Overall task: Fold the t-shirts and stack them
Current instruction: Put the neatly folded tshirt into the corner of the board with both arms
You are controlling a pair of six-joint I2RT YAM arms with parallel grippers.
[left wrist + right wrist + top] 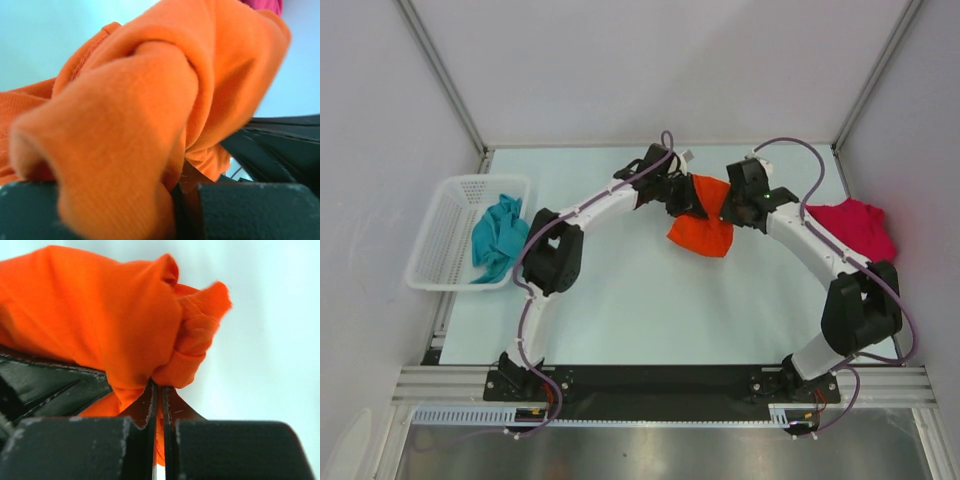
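While tight on t-shirt (703, 236), both claws (184, 194) (159, 391).

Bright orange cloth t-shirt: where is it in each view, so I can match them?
Top external: the bright orange cloth t-shirt is bunched mid-table between the two arms.
Left wrist: it fills most of the frame, pinched by the left fingers at the bottom.
Right wrist: it is upper left and centre, clamped in the right fingers.
Shared landmark: crimson red cloth t-shirt, right side in top view, top-right corner in left wrist.
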